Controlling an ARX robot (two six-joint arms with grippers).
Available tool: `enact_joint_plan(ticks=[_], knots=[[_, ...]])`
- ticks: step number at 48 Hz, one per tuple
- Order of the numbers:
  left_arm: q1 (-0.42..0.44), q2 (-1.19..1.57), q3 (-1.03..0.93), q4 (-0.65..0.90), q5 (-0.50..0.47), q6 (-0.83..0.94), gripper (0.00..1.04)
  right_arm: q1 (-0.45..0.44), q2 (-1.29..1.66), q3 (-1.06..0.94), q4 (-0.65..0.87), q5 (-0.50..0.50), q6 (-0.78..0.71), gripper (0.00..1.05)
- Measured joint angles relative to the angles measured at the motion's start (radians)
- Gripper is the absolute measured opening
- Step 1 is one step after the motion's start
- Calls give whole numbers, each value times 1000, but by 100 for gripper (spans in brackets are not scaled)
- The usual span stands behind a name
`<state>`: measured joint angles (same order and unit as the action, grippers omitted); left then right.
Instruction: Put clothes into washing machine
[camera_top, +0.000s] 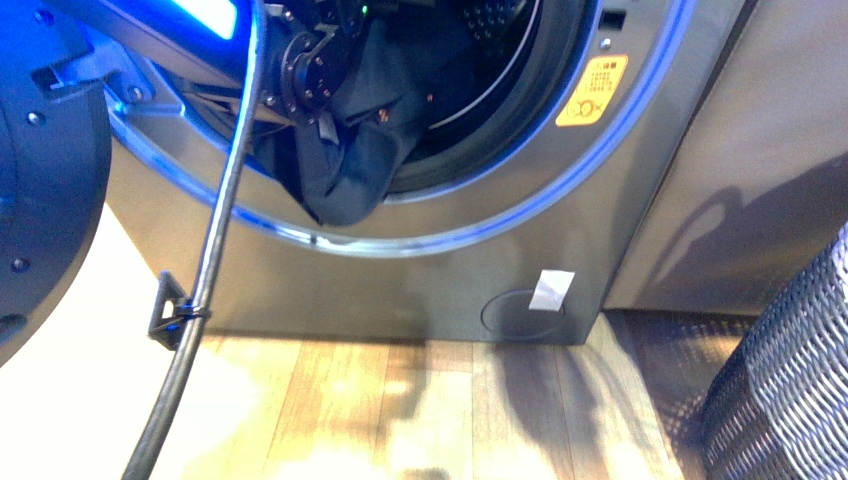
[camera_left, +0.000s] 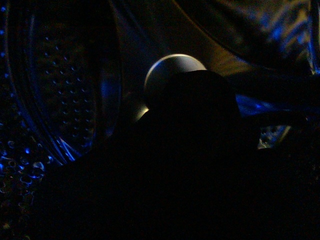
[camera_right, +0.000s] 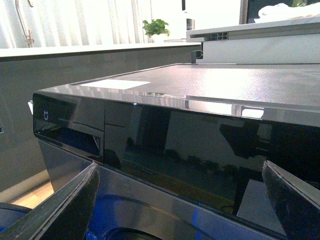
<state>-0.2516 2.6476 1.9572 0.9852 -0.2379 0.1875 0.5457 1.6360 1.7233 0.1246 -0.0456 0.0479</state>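
The washing machine (camera_top: 520, 240) is silver-grey, with its round porthole open and a blue-lit rim. The dark navy clothes (camera_top: 352, 165) lie bunched in the opening, and one fold hangs out over the lower gasket. My left gripper (camera_top: 322, 105) reaches into the porthole and is shut on the clothes, its fingertips buried in fabric. The left wrist view is mostly dark: a black mass of clothes (camera_left: 190, 170) and the faint perforated drum (camera_left: 60, 100). My right gripper (camera_right: 180, 210) is open and empty, up by the machine's glossy black control panel (camera_right: 165, 145).
The open door (camera_top: 45, 160) stands at the left, with a black cable (camera_top: 205, 270) hanging before the machine. A grey-brown cabinet (camera_top: 770, 140) adjoins on the right. A dark wicker basket (camera_top: 790, 380) sits on the wooden floor (camera_top: 420, 410) at lower right.
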Motion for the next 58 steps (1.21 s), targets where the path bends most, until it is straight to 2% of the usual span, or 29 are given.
enact_joint_plan(ticks=[7, 16, 28, 42, 44, 53, 58], knots=[[3, 1, 12, 17, -14, 2, 8, 0, 0, 0, 0, 0, 0, 97], [4, 1, 30, -213, 50, -18, 8, 0, 0, 0, 0, 0, 0, 97], [7, 12, 16, -262, 59, -60, 8, 0, 0, 0, 0, 0, 0, 97], [19, -20, -64, -342, 81, -119, 58, 0, 0, 0, 0, 0, 0, 97], [22, -49, -113, -349, 93, -136, 68, 0, 0, 0, 0, 0, 0, 97], [36, -179, -309, -283, 127, -165, 100, 0, 0, 0, 0, 0, 0, 97], [44, -274, -445, -227, 148, -165, 98, 0, 0, 0, 0, 0, 0, 97]])
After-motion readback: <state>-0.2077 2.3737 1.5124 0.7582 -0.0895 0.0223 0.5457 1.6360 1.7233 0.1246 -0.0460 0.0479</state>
